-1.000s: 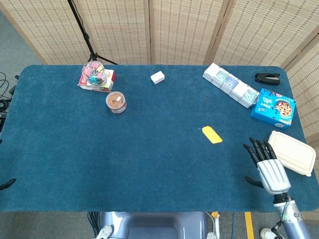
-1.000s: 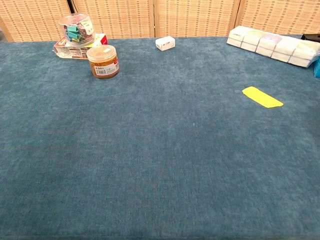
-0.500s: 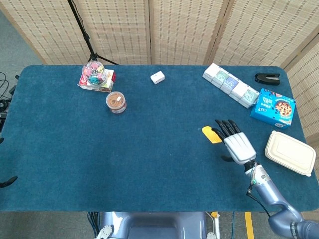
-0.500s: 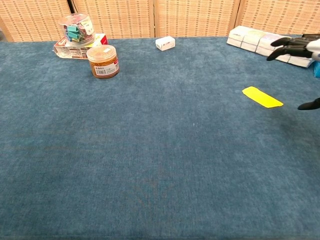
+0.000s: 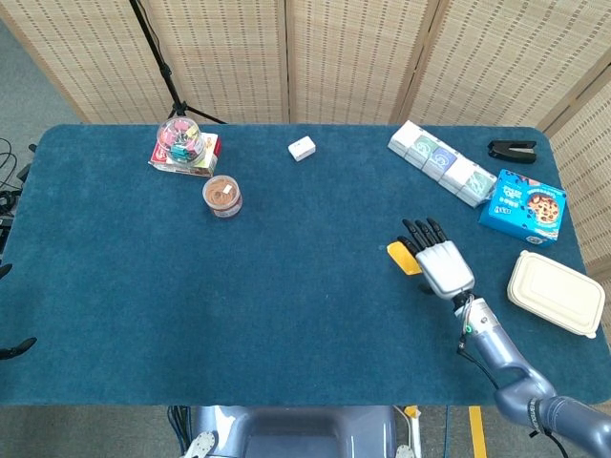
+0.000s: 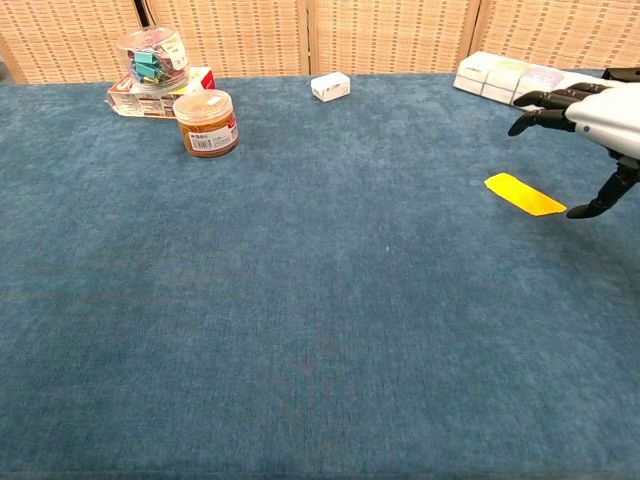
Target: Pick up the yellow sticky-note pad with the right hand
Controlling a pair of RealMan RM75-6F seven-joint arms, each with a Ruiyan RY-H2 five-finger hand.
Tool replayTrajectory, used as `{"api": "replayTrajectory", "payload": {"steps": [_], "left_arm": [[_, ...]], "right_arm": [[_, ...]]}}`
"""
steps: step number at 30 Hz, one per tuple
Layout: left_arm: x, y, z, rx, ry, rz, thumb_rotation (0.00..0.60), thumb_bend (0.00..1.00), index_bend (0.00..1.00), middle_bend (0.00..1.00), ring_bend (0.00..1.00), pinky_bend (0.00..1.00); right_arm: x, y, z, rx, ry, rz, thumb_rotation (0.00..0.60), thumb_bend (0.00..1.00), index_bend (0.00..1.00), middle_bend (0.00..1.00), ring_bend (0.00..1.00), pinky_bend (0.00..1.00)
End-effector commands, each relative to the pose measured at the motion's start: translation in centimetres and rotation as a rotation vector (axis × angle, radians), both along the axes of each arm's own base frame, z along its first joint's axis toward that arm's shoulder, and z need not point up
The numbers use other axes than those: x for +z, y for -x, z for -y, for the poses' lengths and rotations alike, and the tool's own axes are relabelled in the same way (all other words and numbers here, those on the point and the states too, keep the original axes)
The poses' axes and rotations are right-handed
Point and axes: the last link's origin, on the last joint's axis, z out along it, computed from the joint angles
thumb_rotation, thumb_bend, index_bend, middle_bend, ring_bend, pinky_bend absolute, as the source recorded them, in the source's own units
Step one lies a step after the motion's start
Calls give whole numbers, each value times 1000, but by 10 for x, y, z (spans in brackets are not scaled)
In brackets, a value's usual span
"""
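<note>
The yellow sticky-note pad lies flat on the blue table, right of centre. My right hand hovers over the pad's right end with fingers spread apart and nothing held. In the head view it covers part of the pad. In the chest view the thumb hangs down just right of the pad, apart from it. My left hand's fingertips show at the left edge of the head view.
A row of white packets, a blue cookie box, a black stapler and a white lidded container stand to the right. A brown jar, clip tub and small white box stand further left.
My right hand has swept from the table's right front corner leftward and forward, and now sits over the pad's right end. The pad has not moved.
</note>
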Motion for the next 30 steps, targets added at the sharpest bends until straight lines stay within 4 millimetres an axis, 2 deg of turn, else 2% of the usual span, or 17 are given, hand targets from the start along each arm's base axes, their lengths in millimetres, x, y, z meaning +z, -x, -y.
{"api": "replayTrajectory", "payload": {"steps": [1,10,30], "left_arm": [[0,0,0,2,0,-1,600,0,0,0,0,0],[-3,0,-2,9,8,-9,600,0,0,0,0,0],[-5,0,-5,18,12,-15,600,0,0,0,0,0]], "right_arm": [[-8,3,5,4,3,-34,600,0,163,0,0,0],[-16,9,13,-7,5,-48,600,0,171,0,0,0],[-35,4,29,10,46,-100,600,0,184,0,0,0]]}}
